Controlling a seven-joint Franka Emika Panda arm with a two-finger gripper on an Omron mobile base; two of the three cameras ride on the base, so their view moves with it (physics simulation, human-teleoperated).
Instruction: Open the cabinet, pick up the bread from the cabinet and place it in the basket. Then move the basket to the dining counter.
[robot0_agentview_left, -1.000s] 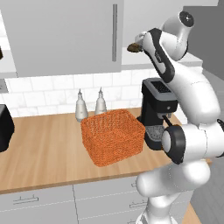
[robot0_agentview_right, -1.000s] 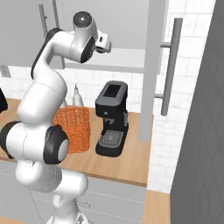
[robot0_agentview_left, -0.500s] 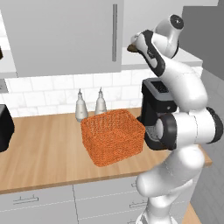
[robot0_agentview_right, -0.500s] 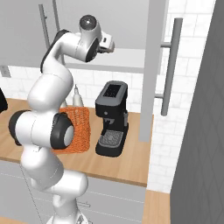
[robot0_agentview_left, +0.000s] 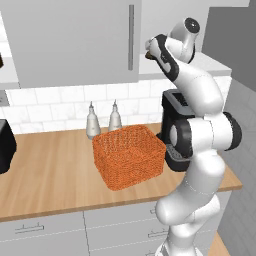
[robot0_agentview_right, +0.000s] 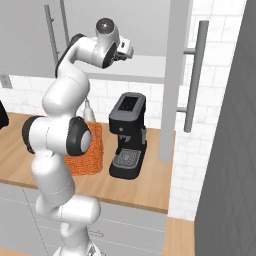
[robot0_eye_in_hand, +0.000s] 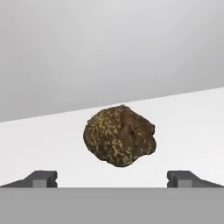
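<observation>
The tool (robot0_eye_in_hand: 112, 179) is spread wide, its two tips far apart at the bottom of the hand view, with the bread (robot0_eye_in_hand: 119, 135) lying ahead of them on the white floor of the cabinet (robot0_agentview_right: 150, 67), centred between the tips but not yet between the fingers. The likeliest fault from here, as I judge it, is closing too early: the lump is rounded and uneven, so tips that reach only its near edge could squeeze it forward and push it deeper into the cabinet, or nip a corner that slips on the lift. A second risk is the swung-open door (robot0_agentview_right: 177, 75), which stands edge-on just to the arm's right; a wide withdrawal could clip it. The drop comes later: the basket (robot0_agentview_left: 129, 155) sits on the worktop (robot0_agentview_left: 45, 170) well below and to the left, just beside the coffee machine (robot0_agentview_right: 127, 135), so a loose hold may lose the bread on the way down. The hand view gives the spread of the tips and the bread's alignment; the left base view shows the basket's open top and a dark speck of bread at the hand; the right base view shows the open door and shelf edge.
</observation>
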